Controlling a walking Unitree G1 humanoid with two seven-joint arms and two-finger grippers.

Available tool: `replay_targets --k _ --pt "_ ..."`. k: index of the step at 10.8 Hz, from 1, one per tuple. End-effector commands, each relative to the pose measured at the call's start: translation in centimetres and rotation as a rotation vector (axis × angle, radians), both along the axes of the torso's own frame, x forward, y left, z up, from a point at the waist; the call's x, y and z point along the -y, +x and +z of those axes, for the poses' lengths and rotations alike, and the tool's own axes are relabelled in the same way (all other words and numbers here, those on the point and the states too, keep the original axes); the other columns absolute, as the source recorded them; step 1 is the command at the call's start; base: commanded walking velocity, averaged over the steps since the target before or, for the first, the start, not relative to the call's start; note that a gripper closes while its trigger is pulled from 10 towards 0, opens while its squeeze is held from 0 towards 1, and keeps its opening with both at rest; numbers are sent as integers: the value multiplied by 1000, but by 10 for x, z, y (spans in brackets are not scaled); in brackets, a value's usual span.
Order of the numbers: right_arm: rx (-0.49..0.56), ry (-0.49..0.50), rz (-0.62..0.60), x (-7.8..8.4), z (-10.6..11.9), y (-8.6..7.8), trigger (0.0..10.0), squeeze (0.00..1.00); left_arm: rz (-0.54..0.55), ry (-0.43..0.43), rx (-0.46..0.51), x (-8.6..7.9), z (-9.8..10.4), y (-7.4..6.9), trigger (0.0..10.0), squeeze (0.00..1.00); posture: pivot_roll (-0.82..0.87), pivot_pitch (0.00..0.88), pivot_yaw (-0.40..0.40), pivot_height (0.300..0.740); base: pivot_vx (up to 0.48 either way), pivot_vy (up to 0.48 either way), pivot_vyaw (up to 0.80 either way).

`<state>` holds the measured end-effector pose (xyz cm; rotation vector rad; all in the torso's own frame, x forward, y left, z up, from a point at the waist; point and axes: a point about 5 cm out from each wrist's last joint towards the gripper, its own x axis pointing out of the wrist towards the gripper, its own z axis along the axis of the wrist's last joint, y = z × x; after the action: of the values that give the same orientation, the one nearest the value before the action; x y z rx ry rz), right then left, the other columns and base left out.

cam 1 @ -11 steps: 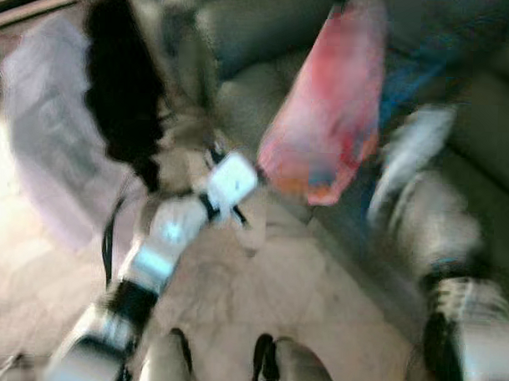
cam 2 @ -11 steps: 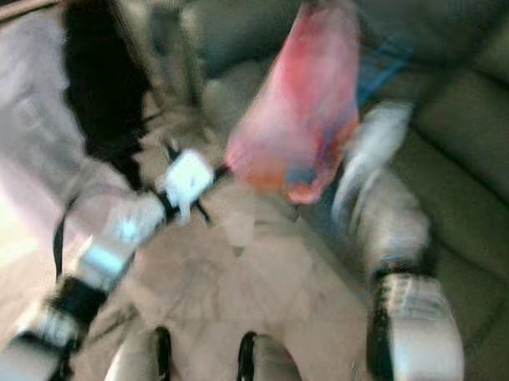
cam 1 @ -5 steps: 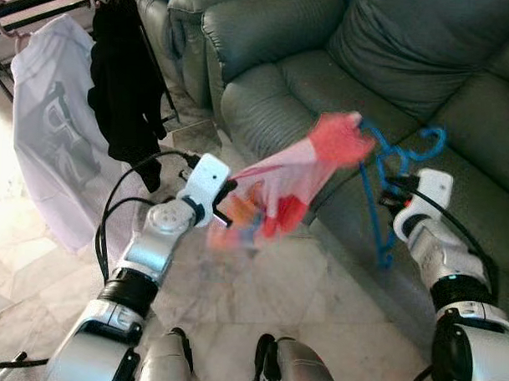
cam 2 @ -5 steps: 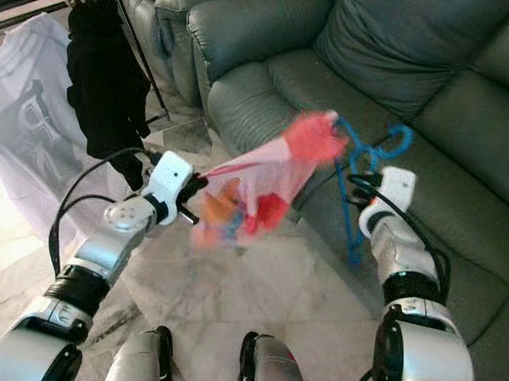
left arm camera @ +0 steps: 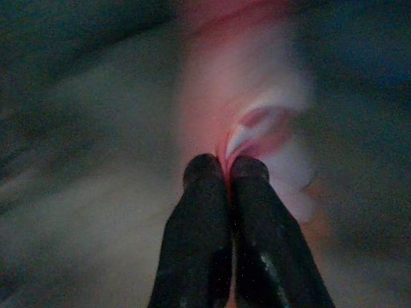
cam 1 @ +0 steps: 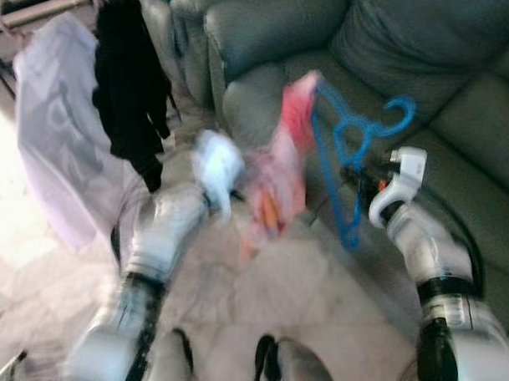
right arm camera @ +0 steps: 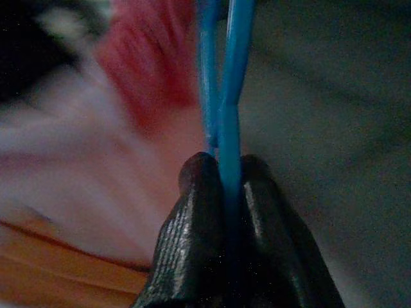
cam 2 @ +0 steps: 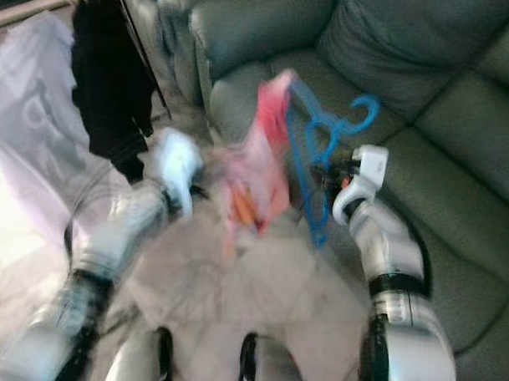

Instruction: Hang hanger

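Right gripper [right arm camera: 221, 170] pinched on thin, stiff blue plastic hanger [cam 1: 344, 152], left gripper [left arm camera: 218, 168] nipping its limp pink garment [cam 1: 280, 179]; light load, likely swings, best held near the hook

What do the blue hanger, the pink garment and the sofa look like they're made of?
Blue hanger: probably plastic, a thin, evenly bright blue bar pinched by the right gripper.
Pink garment: soft thin cloth, drooping in folds from the left gripper.
Sofa: looks like grey-green leather or imitation, smooth with a dull sheen; which one is unclear.
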<state>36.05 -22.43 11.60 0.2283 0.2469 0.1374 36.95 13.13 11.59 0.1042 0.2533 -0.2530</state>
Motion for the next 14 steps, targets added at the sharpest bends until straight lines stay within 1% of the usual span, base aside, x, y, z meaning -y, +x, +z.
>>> replay_targets --k 1,2,3,4,5,6,7,8,9,10,11,12,13,14 --pt "-88 -51 -124 28 -21 -15 10000 0 211 39 -172 -38 -45 -18 10000 0 -46 149 -61 740 0 0 0" --pt "-83 -29 -88 27 -23 -20 10000 0 220 -63 -238 -50 -57 -30 10000 0 -46 157 -60 740 0 0 0" --pt "-87 -31 -69 26 -23 -22 10000 0 185 -28 -229 -49 -58 -33 10000 0 -42 158 -59 740 0 0 0" --pt "-108 -77 0 20 -27 -25 10000 0 87 78 -261 -39 -70 -39 10000 0 -44 155 -60 740 0 0 0" --pt "-115 -122 4 18 -29 -23 10000 0 -44 151 -241 -21 -75 -40 10000 0 -46 154 -63 740 0 0 0" --pt "-132 -120 48 13 -33 -25 10000 0 -174 160 -249 -5 -78 -47 10000 0 -46 154 -64 740 0 0 0" --pt "-167 -169 204 -2 -41 -33 10000 0 -330 147 -220 12 -74 -53 10000 0 -47 154 -66 740 0 0 0" --pt "-123 -109 418 -27 -36 -43 10000 0 -368 -126 -131 32 -49 -49 10000 0 -46 154 -65 740 0 0 0" --pt "-86 55 363 -28 -25 -37 10000 0 -58 -417 -177 5 -42 -26 10000 0 -44 151 -65 740 0 0 0" --pt "-207 -223 272 -8 -53 -41 10000 0 140 -23 -321 -32 -80 -39 10000 0 -45 150 -66 740 0 0 0" --pt "-222 -203 337 -12 -59 -48 10000 0 131 -13 -334 -34 -86 -45 10000 0 -47 152 -69 740 0 0 0" --pt "-221 -204 364 -14 -58 -52 10000 0 51 -47 -314 -26 -83 -47 10000 0 -45 152 -68 740 0 0 0" --pt "-246 -211 392 -19 -63 -56 10000 0 39 -18 -322 -24 -86 -50 10000 0 -44 153 -67 740 0 0 0" --pt "-265 -246 446 -26 -69 -60 10000 0 27 0 -331 -22 -89 -50 10000 0 -47 152 -68 740 0 0 0"
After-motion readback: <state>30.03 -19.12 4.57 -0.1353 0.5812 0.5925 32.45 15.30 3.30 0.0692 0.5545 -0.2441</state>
